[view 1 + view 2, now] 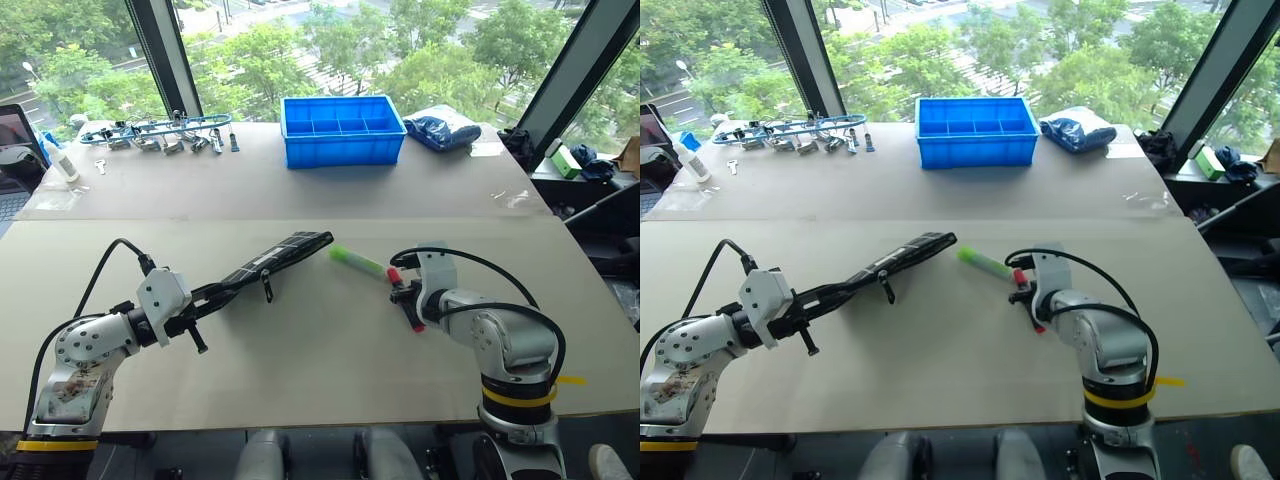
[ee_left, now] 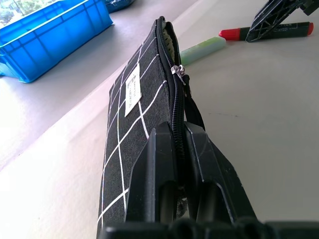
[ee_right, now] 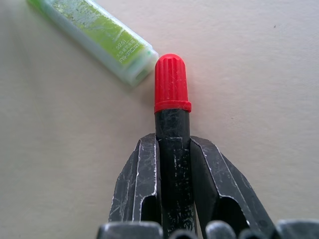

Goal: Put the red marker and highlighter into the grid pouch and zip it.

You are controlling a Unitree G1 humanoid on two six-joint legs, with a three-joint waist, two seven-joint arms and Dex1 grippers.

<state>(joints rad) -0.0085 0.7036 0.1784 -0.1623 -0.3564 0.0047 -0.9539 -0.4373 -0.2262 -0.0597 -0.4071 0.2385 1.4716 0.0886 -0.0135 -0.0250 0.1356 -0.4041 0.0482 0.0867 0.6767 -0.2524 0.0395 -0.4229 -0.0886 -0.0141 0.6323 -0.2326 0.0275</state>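
The grid pouch (image 1: 283, 254), black with white lines, is held edge-up and slanted off the table, zipper side on top. My left gripper (image 2: 179, 133) is shut on its near end. The zipper pull (image 2: 179, 72) sits partway along, and the far end gapes open. The red marker (image 3: 172, 84) lies on the table with my right gripper (image 3: 173, 142) shut on its dark body just behind the red cap. Its cap nearly touches one end of the light green highlighter (image 1: 357, 262), which lies flat between the pouch's open end and my right gripper (image 1: 405, 296).
A blue divided bin (image 1: 342, 148) stands on the far table. Metal tools (image 1: 160, 135) lie to its left and a blue bag (image 1: 445, 130) to its right. A white bottle (image 1: 60, 160) stands at the far left. A seam separates the two tables.
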